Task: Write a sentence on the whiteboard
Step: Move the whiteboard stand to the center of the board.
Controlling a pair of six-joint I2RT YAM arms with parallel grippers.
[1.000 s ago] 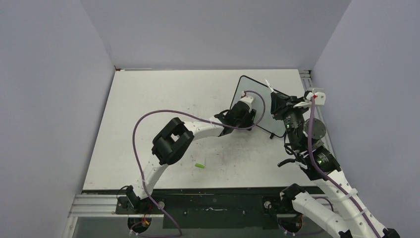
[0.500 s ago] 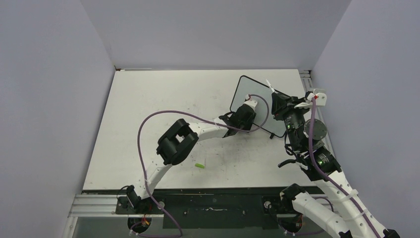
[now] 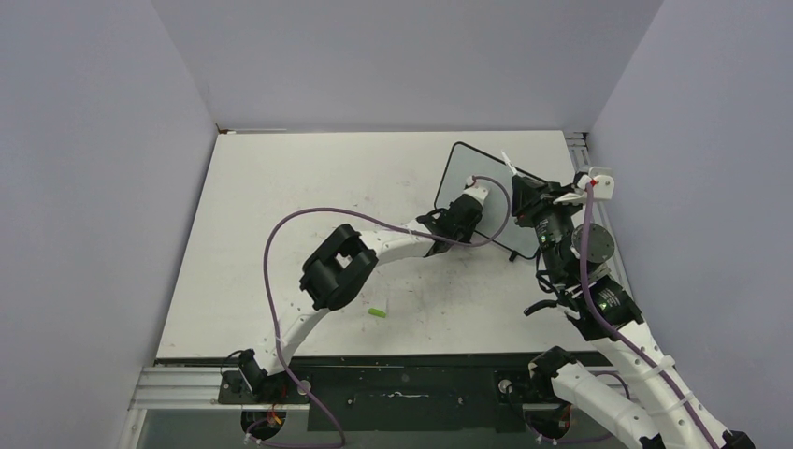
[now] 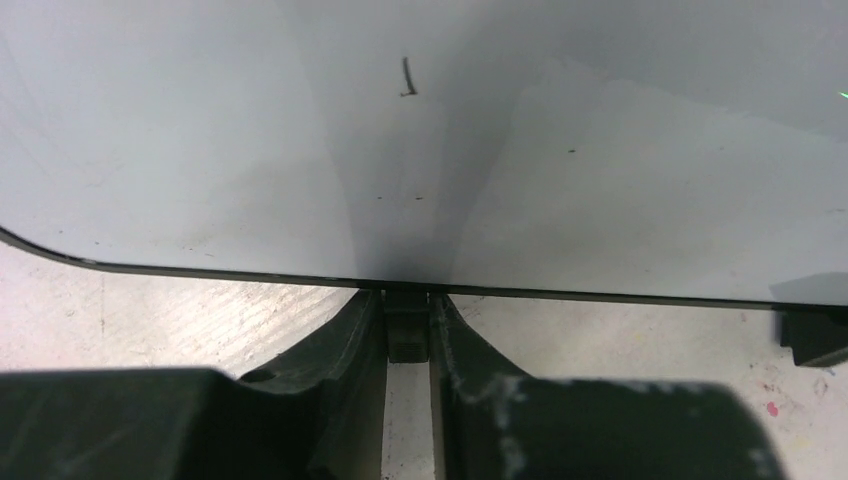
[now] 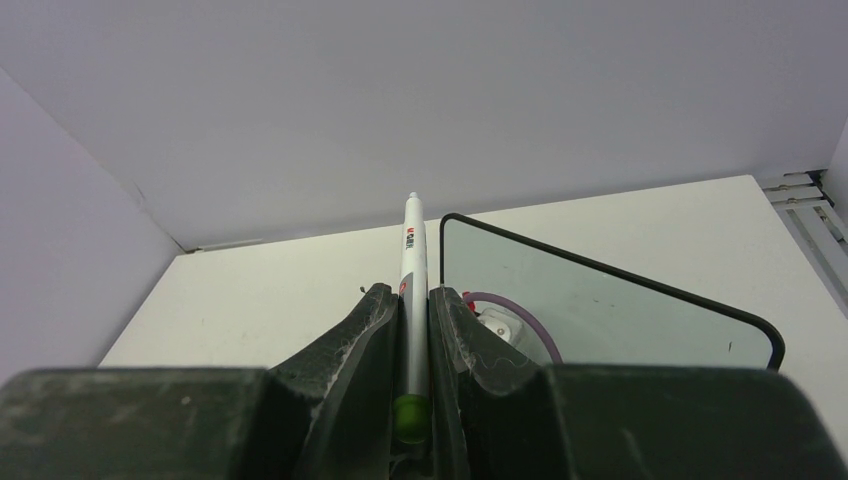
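The whiteboard stands tilted at the back right of the table, and its glossy face fills the left wrist view. My left gripper is at its lower edge, with both fingers pressed on a small black foot under the frame. My right gripper hovers by the board's right edge, shut on a white marker that has a green end. No sentence is written yet; only a short dark stroke shows on the board.
A small green cap lies on the scuffed tabletop near the front middle. The board's other black foot rests on the table to the right. Lilac walls enclose the table on three sides.
My left gripper's jaws have closed in on the board's foot, and the left arm has shifted slightly right. The right gripper and its marker have barely moved.
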